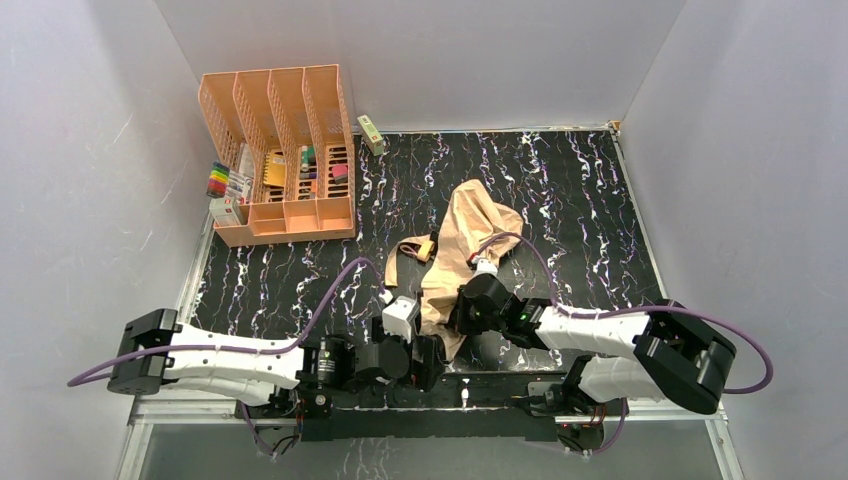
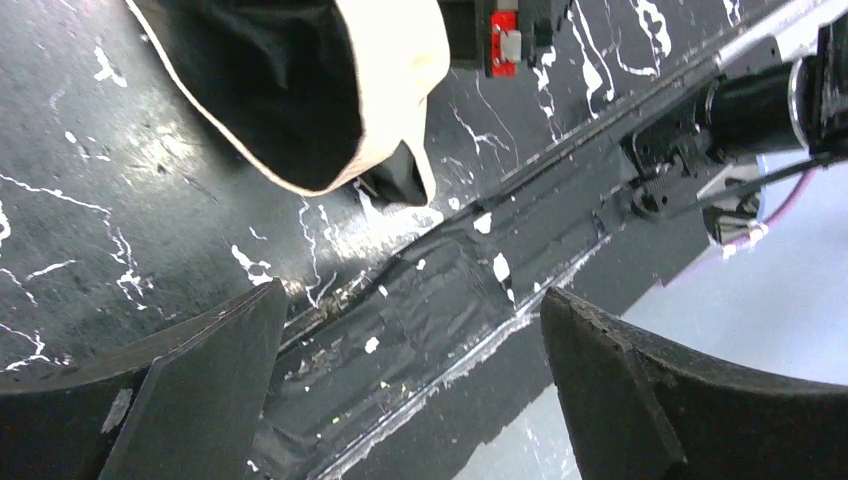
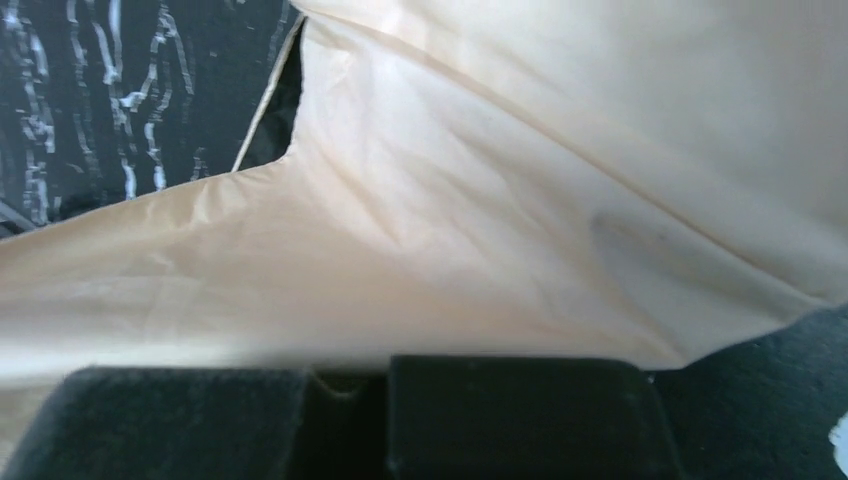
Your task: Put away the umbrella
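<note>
The umbrella (image 1: 475,225) lies collapsed in the middle of the black marbled table, a loose bundle of pale tan fabric with its strap and small yellow-orange handle (image 1: 425,247) to its left. My right gripper (image 1: 462,310) is shut on the umbrella's near end. In the right wrist view the fabric (image 3: 450,230) fills the frame and a fold is pinched between the shut fingers (image 3: 345,385). My left gripper (image 1: 425,362) is open just left of that end, holding nothing. In the left wrist view the open fingers (image 2: 410,310) frame the table's near edge, with the umbrella's tip (image 2: 395,60) above.
A peach-orange slotted organizer (image 1: 285,150) stands at the back left with markers (image 1: 225,180) and small boxes beside it. A small green box (image 1: 371,133) leans on the back wall. White walls close in three sides. The right arm's base (image 2: 740,110) sits by the near edge.
</note>
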Tool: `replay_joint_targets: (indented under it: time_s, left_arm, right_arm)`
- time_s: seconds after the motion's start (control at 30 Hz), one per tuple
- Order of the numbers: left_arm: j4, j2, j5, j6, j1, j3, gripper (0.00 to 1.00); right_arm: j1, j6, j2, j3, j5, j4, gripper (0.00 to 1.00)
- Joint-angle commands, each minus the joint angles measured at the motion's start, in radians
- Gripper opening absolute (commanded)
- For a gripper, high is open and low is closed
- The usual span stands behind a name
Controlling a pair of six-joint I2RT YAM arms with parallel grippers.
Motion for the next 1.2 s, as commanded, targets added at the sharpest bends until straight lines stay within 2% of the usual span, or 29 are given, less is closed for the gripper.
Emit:
replay_joint_targets:
  time_s: [0.0,0.17,0.27,0.4,0.57,0.73,1.0,1.1,1.17]
  left_arm:
    - [-0.005,0.022,-0.153,-0.029,-0.004,0.055,0.98]
    - [0.003,0.111,-0.210,0.002,0.003,0.095,0.98]
    - [-0.011,0.153,-0.261,-0.016,0.016,0.114,0.92]
    - [0.037,0.189,-0.230,-0.007,0.071,0.108,0.84]
    - [0.013,0.281,-0.225,-0.048,0.112,0.126,0.76]
    - [0.078,0.325,-0.185,-0.008,0.173,0.118,0.72]
    - [0.185,0.333,-0.082,0.110,0.225,0.101,0.46]
    - [0.211,0.333,-0.038,0.121,0.229,0.085,0.47]
    - [0.208,0.332,-0.016,0.112,0.229,0.079,0.60]
  right_arm:
    - [-0.016,0.025,-0.010,0.014,-0.028,0.129,0.00]
    - [-0.066,-0.011,0.095,0.097,-0.053,0.135,0.00]
    - [-0.098,-0.024,0.137,0.131,-0.068,0.121,0.00]
    - [-0.114,-0.018,0.141,0.121,-0.090,0.131,0.00]
    - [-0.117,-0.004,0.116,0.092,-0.097,0.141,0.00]
    - [-0.119,0.004,0.099,0.074,-0.102,0.141,0.00]
    - [-0.123,0.004,0.098,0.070,-0.105,0.131,0.00]
    - [-0.125,0.010,0.100,0.068,-0.106,0.127,0.00]
    - [-0.125,0.011,0.101,0.068,-0.105,0.124,0.00]
